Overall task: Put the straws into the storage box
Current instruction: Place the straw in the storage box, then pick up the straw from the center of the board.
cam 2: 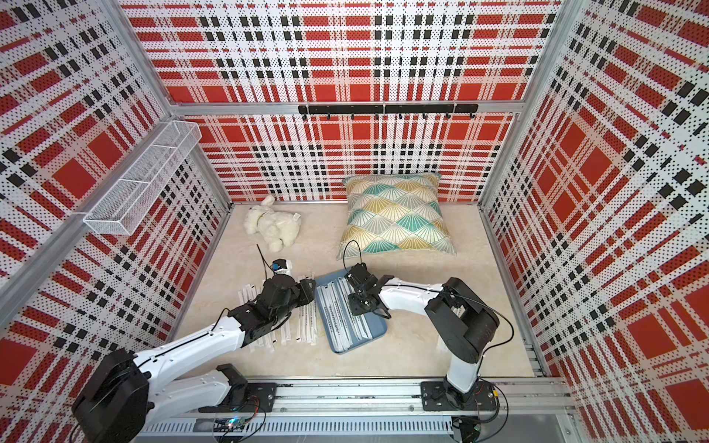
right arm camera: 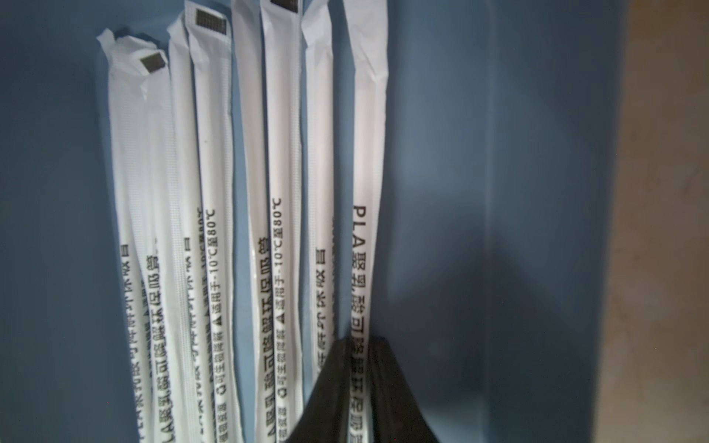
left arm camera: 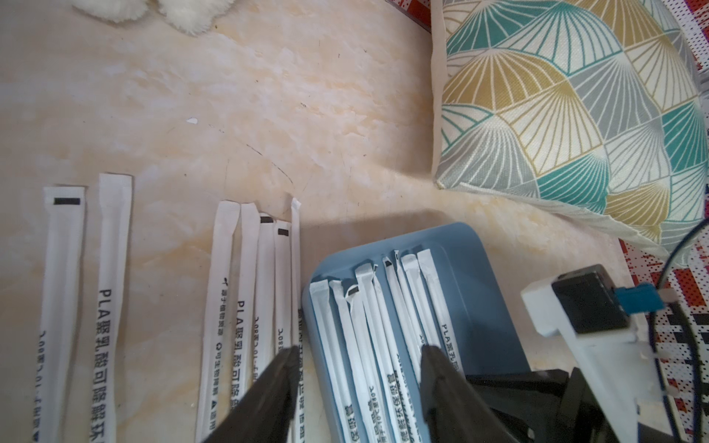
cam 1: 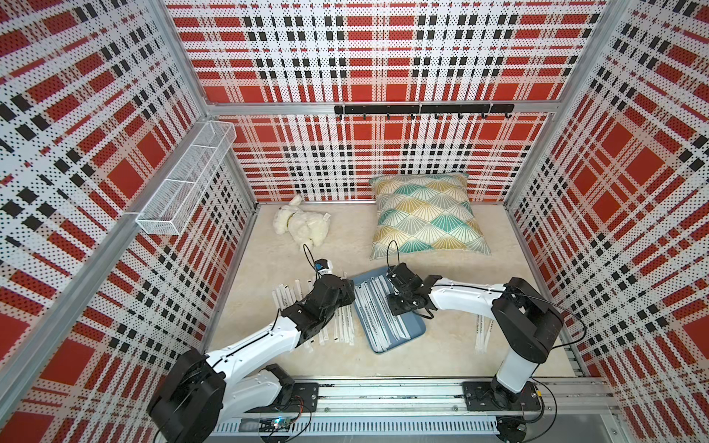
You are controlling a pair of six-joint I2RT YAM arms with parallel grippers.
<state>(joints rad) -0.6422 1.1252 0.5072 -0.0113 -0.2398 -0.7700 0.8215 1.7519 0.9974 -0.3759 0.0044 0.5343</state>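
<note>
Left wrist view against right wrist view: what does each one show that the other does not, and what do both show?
Only left wrist: loose straws on the table, a pillow, white plush fur, the open left gripper. Only right wrist: one straw between the fingertips of the right gripper; grip unclear. Both: the blue storage box with wrapped straws inside.

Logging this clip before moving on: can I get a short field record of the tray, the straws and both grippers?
tray: blue, on the table, several straws inside
loose straws: in rows on the table, on both sides of the tray
left gripper: open, empty, over the tray's rim
right gripper: slightly open around one straw lying in the tray
task: unfinished
</note>
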